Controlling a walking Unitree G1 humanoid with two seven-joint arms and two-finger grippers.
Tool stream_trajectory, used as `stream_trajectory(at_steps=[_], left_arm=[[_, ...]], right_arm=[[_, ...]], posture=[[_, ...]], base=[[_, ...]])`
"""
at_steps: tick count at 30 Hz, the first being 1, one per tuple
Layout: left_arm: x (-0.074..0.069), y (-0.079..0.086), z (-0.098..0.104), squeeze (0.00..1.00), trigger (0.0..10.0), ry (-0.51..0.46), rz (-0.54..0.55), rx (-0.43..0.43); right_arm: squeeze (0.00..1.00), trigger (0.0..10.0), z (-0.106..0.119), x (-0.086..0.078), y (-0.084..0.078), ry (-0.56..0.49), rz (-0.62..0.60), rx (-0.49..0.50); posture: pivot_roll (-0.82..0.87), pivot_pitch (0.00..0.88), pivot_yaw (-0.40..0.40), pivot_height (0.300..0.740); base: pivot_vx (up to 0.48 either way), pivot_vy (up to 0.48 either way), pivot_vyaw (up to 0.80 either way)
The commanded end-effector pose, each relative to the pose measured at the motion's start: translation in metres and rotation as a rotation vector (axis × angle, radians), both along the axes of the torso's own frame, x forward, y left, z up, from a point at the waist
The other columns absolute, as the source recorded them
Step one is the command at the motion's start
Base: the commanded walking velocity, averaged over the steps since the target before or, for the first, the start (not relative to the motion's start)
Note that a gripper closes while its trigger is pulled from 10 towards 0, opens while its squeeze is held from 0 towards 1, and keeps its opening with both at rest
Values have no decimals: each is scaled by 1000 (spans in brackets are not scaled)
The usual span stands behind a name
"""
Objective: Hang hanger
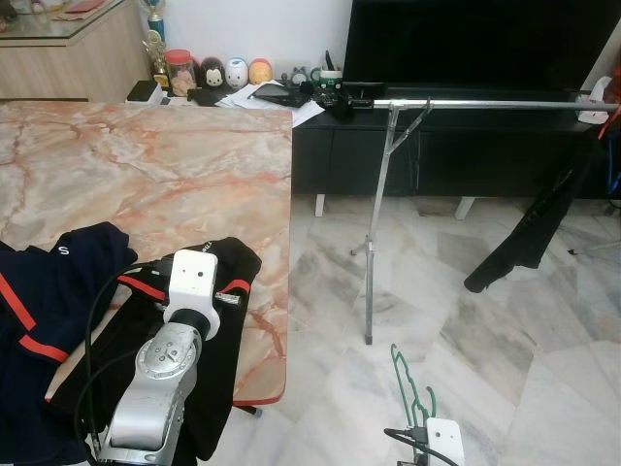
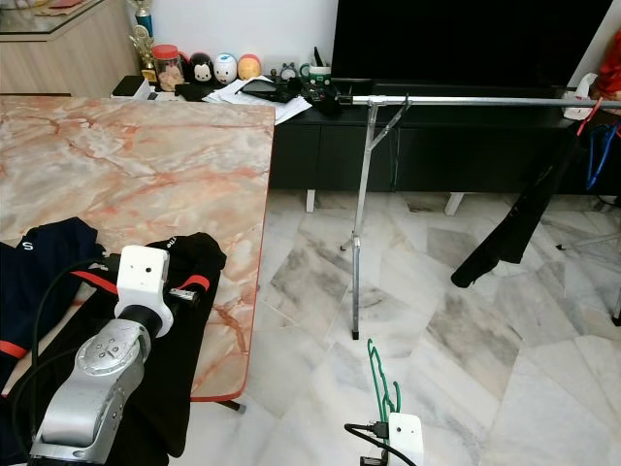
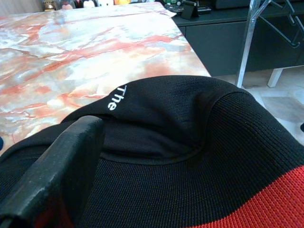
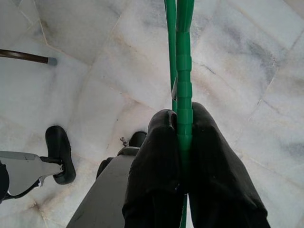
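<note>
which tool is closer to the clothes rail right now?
Right. The right tool, shut on the green hanger, is low over the floor in front of the clothes rail. The left tool rests on the black garment on the table, farther off.

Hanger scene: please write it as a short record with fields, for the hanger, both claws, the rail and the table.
hanger: green hanger, pinched between the two black fingers of the right claw, held low over the marble floor
right claw: shut on the hanger
left claw: its one visible finger lies on the black and red garment; open or shut cannot be told
rail: metal rail on a thin stand, with a black garment hanging near its right end
table: marble table to the robot's left, clothes on its near edge
</note>
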State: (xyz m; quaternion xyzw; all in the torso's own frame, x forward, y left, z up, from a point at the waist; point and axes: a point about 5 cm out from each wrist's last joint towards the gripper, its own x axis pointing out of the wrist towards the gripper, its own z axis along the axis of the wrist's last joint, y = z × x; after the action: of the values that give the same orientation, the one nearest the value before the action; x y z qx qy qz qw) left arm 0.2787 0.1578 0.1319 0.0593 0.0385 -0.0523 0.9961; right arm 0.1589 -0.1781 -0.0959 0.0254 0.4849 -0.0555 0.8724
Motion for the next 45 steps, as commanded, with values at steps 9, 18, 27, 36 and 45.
stream_trajectory(at_steps=[9, 18, 27, 36, 45], left_arm=[[-1, -1, 1, 0, 10000, 5, -9, -10], [-1, -1, 1, 0, 10000, 5, -9, -10], [-1, -1, 1, 0, 10000, 5, -9, -10], [-2, -5, 0, 0, 10000, 10, -15, -33], [-3, -4, 0, 0, 10000, 11, -12, -33]], right_arm=[[0, 10000, 0, -1, -1, -2, -2, -2], [0, 10000, 0, -1, -1, -2, -2, -2], [0, 10000, 0, -1, -1, -2, -2, -2], [0, 10000, 0, 0, -2, 1, 20, -7], [0, 10000, 0, 0, -2, 2, 24, -7]], posture=[[40, 0, -36, 740], [40, 0, -36, 740], [40, 0, -36, 740], [40, 0, -40, 740], [43, 0, -38, 740]], base=[[0, 0, 0], [0, 0, 0], [0, 0, 0], [-328, 0, 0], [-336, 0, 0]])
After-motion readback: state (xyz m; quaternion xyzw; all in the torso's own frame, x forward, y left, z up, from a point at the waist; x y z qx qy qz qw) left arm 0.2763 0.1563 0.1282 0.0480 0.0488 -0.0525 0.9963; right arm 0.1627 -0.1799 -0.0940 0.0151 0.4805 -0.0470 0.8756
